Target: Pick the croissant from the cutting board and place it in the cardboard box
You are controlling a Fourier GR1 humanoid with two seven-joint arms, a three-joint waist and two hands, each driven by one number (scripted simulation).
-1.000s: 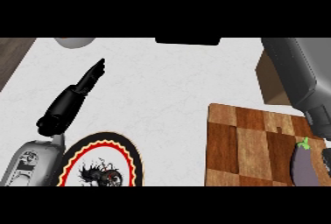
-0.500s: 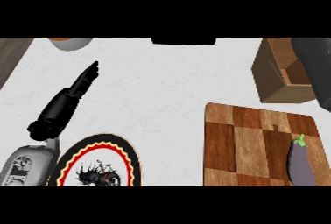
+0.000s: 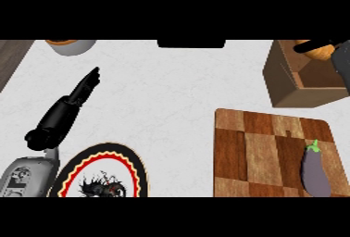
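The right hand (image 3: 315,45) is now hanging over the open top of the cardboard box (image 3: 301,78) at the far right of the bench (image 3: 171,92), having swung up and away from the cutting board (image 3: 263,152), where its arm was reaching a second ago near the eggplant (image 3: 315,170). A black finger is lying across an orange-brown lump that reads as the croissant (image 3: 320,54), so the hand is evidently clasping it, though most of the hand is running out of view at the right edge and the hold is only partly showing. The croissant is thus sitting in the air just above the box's rim, not yet inside, and the board is carrying nothing but the eggplant along its right side. That is putting the pick behind the robot and the carry close to done. What is remaining, by my reckoning, is lowering the croissant between the box walls and letting the fingers spread. The risk lies in releasing while it is sitting this close to the rim. The left hand (image 3: 71,104) is held above the bench at the left as before, fingers straight and holding nothing, just above the patterned plate (image 3: 133,162).
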